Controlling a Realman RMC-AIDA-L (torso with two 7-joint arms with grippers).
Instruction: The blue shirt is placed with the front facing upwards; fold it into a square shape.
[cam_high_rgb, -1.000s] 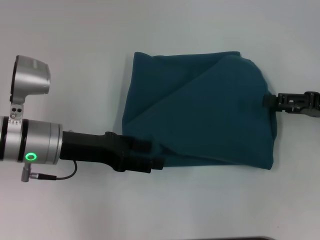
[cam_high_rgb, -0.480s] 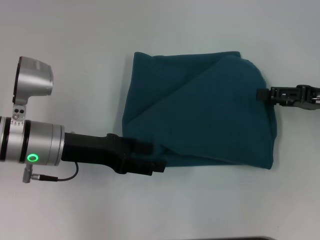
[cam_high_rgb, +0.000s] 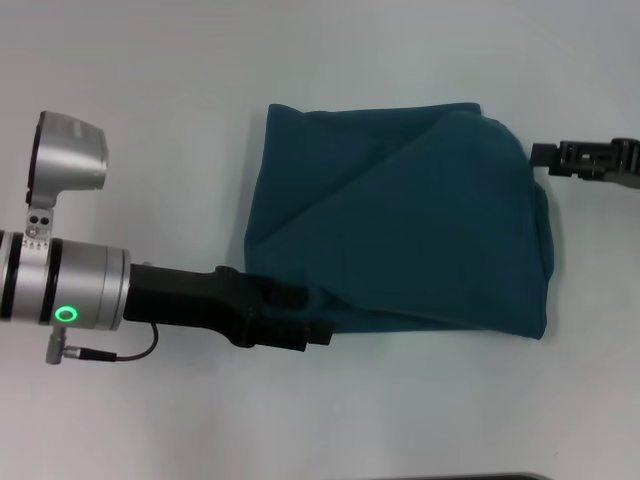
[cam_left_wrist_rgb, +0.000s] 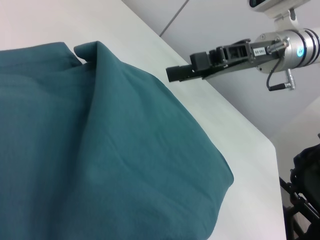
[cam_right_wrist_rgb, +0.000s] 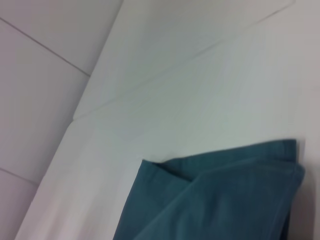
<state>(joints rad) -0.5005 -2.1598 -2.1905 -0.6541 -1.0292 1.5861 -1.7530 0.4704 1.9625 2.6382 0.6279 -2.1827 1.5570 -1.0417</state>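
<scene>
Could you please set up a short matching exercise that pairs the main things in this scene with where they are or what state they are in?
Things:
1. the blue shirt
2. the left hand
3. the right hand
4. the table

Places or states:
A. at the shirt's near left corner
B. bare white surface that everything lies on
C. folded into a rough rectangle, plain side up, no lettering showing
D. beside the shirt's far right edge, clear of the cloth

Pairs: 1-C, 2-A, 3-D, 4-B
</scene>
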